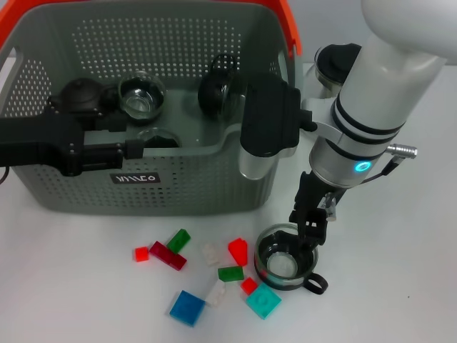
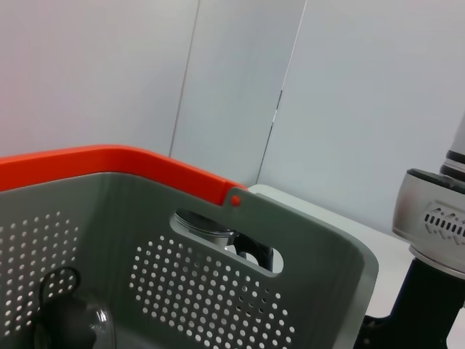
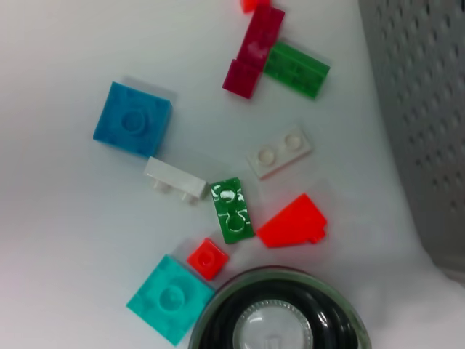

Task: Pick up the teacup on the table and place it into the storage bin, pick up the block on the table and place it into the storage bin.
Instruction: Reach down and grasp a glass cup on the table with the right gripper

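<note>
- R gripper (image 1: 308,227) is hanging over the teacup (image 1: 284,266) on the white table (image 1: 400,286), fingertips at/on the cup's near rim; can't tell if fingers are apart or closed on the rim.
- Teacup is sitting upright on the table, just outside the front R corner of the storage bin (image 1: 214,193); glass w/ dark ring inside, black handle pointing away from the bin. R wrist cam is seeing only part of it (image 3: 280,320), at the bottom edge of the view.
- Blocks are lying scattered on the table in front of the bin, left of the cup: teal block (image 1: 263,301) and small red block (image 1: 248,286) just beside the cup, green block (image 1: 230,273), red wedge (image 1: 238,251), blue block (image 1: 187,308), 2 white pieces, dark red bar (image 1: 167,255).
- L gripper (image 1: 136,148) is reaching over the bin's front rim from the left; finger state not readable.
- Bin is already holding several glass cups + dark-lidded pieces; orange handle (image 2: 116,161) is lying along the back rim.
- Glass pot (image 1: 330,68) is standing behind the bin's R side.
</note>
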Action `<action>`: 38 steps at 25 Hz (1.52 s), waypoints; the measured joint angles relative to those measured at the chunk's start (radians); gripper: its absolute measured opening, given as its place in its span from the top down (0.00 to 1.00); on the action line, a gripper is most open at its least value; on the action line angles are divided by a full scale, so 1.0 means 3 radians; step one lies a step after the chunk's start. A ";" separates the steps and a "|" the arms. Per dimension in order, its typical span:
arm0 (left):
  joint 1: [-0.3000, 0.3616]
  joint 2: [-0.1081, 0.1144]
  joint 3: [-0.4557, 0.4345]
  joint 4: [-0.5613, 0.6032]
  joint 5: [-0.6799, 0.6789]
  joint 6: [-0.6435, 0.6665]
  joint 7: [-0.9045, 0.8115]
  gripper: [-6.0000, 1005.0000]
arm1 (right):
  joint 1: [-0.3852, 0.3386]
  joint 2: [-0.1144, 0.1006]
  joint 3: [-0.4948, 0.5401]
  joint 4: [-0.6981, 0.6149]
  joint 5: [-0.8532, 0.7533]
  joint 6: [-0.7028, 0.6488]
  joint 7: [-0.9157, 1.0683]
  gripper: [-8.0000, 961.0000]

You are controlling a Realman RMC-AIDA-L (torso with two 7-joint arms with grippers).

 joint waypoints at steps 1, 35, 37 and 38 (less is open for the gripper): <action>0.0000 0.0000 -0.0003 0.0000 0.0000 0.0000 0.0000 0.37 | -0.0003 0.0001 0.0000 0.0000 0.0011 0.0002 0.0000 0.49; 0.0000 0.0005 -0.0015 -0.0001 0.0000 0.0000 -0.0007 0.37 | -0.0001 0.0000 -0.0126 0.0164 0.0232 0.0240 0.0012 0.55; 0.0002 0.0005 -0.0015 -0.0001 0.0000 0.0000 -0.0007 0.37 | -0.0002 0.0000 -0.0130 0.0164 0.0228 0.0240 0.0012 0.55; 0.0002 0.0005 -0.0015 -0.0001 0.0000 0.0000 -0.0007 0.37 | -0.0001 0.0000 -0.0132 0.0164 0.0225 0.0240 0.0013 0.58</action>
